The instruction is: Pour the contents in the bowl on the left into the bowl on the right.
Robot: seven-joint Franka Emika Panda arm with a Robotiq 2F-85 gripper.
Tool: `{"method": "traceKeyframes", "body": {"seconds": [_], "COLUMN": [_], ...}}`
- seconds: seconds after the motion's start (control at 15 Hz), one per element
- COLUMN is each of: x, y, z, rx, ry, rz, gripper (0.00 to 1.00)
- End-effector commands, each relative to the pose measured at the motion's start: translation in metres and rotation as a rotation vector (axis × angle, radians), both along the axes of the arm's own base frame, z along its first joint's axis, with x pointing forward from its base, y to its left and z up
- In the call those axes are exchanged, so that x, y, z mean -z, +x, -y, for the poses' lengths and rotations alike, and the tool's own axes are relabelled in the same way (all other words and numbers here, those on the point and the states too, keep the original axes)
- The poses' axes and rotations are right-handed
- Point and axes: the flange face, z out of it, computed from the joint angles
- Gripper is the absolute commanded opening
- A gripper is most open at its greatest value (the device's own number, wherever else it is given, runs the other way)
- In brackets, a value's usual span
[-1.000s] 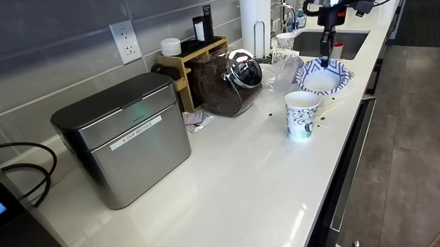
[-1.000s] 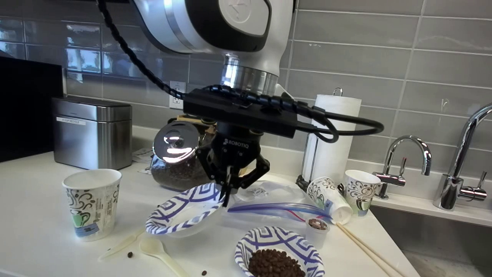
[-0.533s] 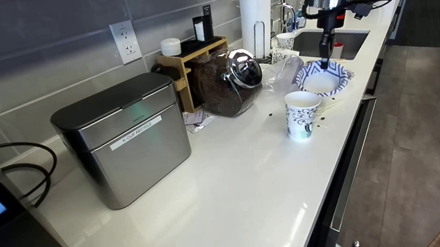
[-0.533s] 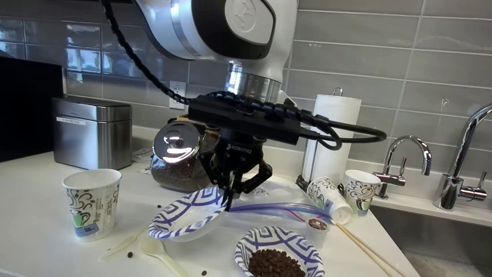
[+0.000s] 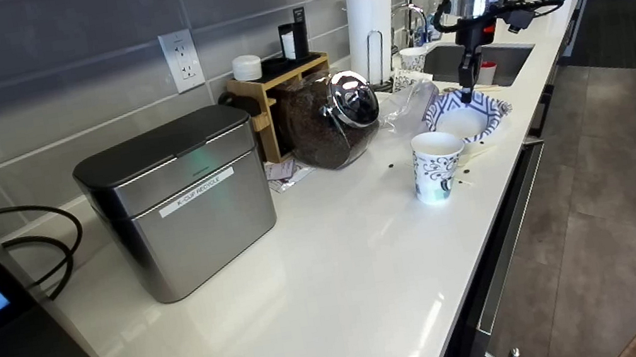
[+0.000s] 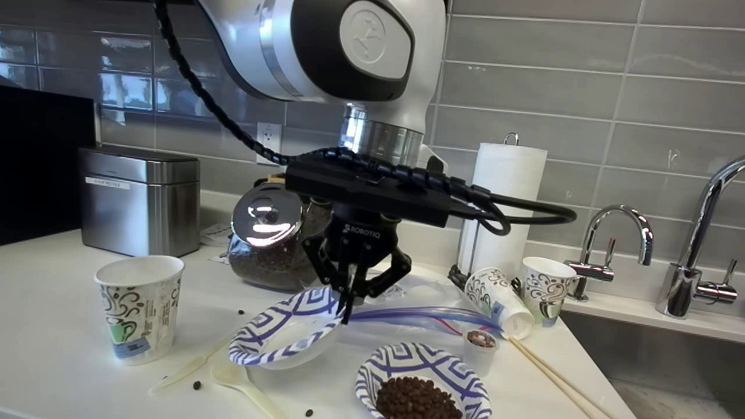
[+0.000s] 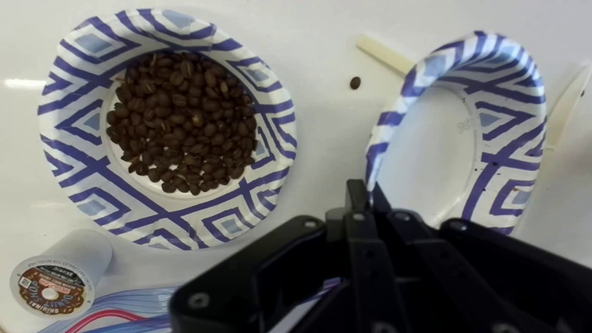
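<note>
My gripper (image 6: 347,313) is shut on the near rim edge of a white bowl with a blue pattern (image 6: 285,340). In the wrist view, the rim passes between the fingertips (image 7: 367,194); this bowl (image 7: 430,143) holds only a few dark specks. It is tilted, its gripped side higher, just above or touching the counter; I cannot tell which. A matching bowl (image 6: 401,355) full of coffee beans (image 6: 416,398) stands beside it; it also shows in the wrist view (image 7: 83,120). In an exterior view, the gripper (image 5: 466,96) and held bowl (image 5: 462,122) hide most of it.
A paper cup (image 6: 139,308), a spoon (image 6: 238,378) and a knife (image 6: 192,366) lie near the held bowl. A coffee pod (image 6: 480,349), a plastic bag (image 6: 419,317), chopsticks (image 6: 553,372), a glass jar (image 6: 268,256) and more cups (image 6: 547,288) stand around. The sink (image 6: 675,349) is beyond.
My arm and gripper have come down with the held bowl, which has shifted slightly and is a little less tilted. The bean bowl has not moved.
</note>
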Motion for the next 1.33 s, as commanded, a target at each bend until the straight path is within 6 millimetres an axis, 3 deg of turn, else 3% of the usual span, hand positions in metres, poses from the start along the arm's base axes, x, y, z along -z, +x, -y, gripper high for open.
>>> {"method": "traceKeyframes", "body": {"seconds": [0.0, 0.33, 0.4, 0.47, 1.07, 1.27], "x": [0.006, 0.009, 0.009, 0.008, -0.003, -0.011], "y": [0.005, 0.006, 0.006, 0.006, 0.009, 0.009], "z": [0.003, 0.004, 0.005, 0.005, 0.011, 0.011], "rx": [0.043, 0.061, 0.057, 0.056, 0.048, 0.045], "ry": [-0.016, -0.021, -0.022, -0.022, -0.052, -0.05], "rz": [0.031, 0.04, 0.036, 0.045, 0.111, 0.126], "gripper": [0.01, 0.01, 0.28, 0.28, 0.95, 1.0]}}
